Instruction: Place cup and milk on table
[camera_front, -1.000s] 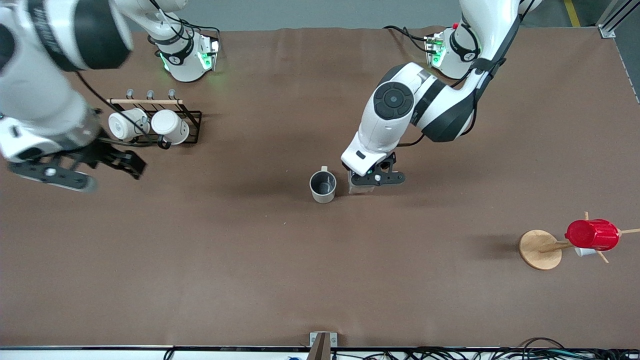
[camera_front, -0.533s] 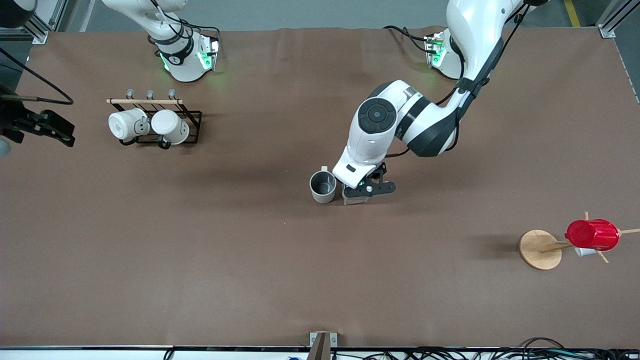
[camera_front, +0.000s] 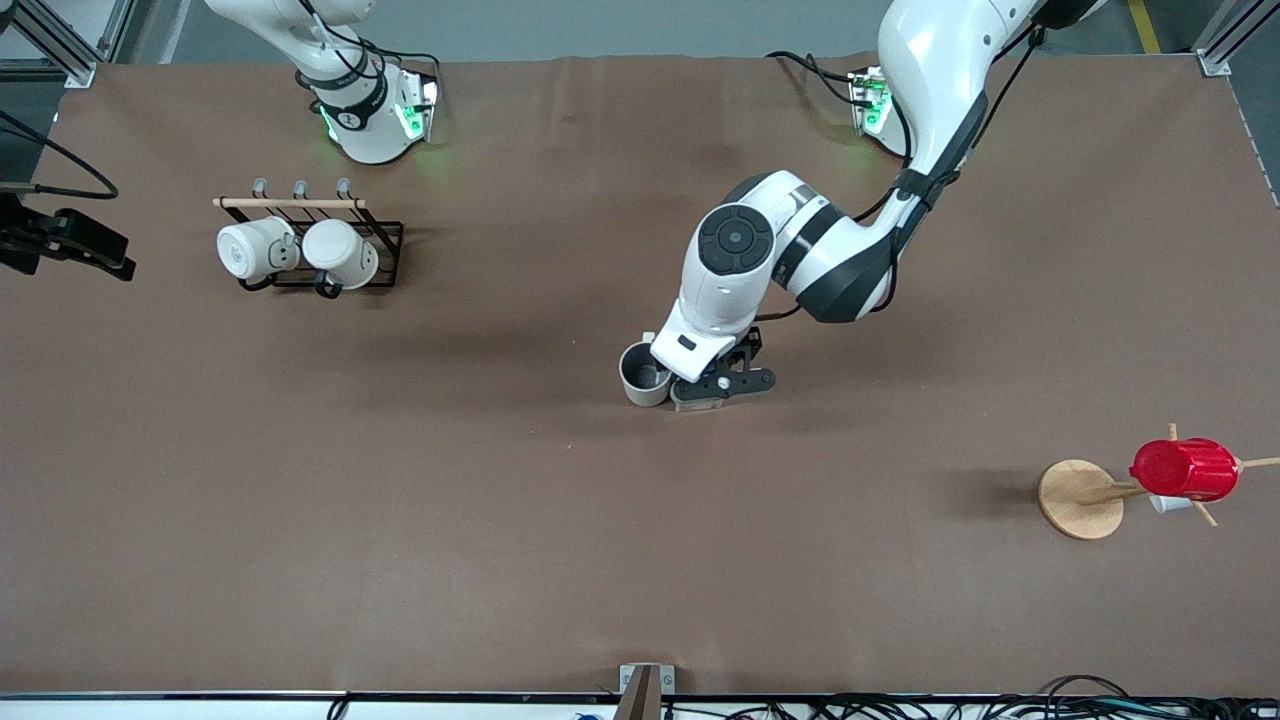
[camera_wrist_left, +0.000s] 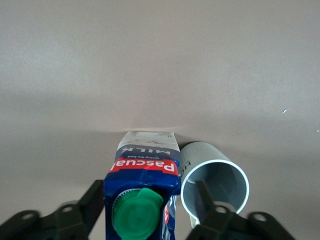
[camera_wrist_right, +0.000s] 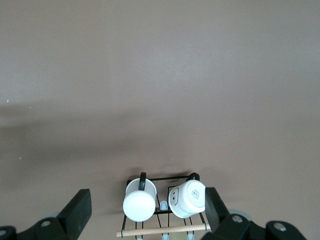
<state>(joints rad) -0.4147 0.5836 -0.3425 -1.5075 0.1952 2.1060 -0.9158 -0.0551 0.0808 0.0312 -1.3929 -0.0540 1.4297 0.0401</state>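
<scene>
The light-grey cup (camera_front: 640, 378) stands upright on the brown table (camera_front: 500, 500) near its middle; it also shows in the left wrist view (camera_wrist_left: 215, 185). The dark-blue milk carton (camera_wrist_left: 145, 165) with a green cap stands right beside the cup, touching it or nearly so. In the front view only a sliver of the carton (camera_front: 697, 405) shows under my left gripper (camera_front: 712, 385). My left gripper (camera_wrist_left: 148, 192) straddles the carton, one finger against it, the other apart from it over the cup's rim. My right gripper (camera_front: 70, 245) is open and empty, high over the table edge at the right arm's end.
A black wire rack (camera_front: 300, 250) with two white mugs stands near the right arm's base and shows in the right wrist view (camera_wrist_right: 162, 200). A red cup (camera_front: 1185, 468) hangs on a wooden stand (camera_front: 1078, 498) toward the left arm's end.
My left gripper came down with the milk and moved it up beside the cup. My right arm drew away to the table's edge at its own end.
</scene>
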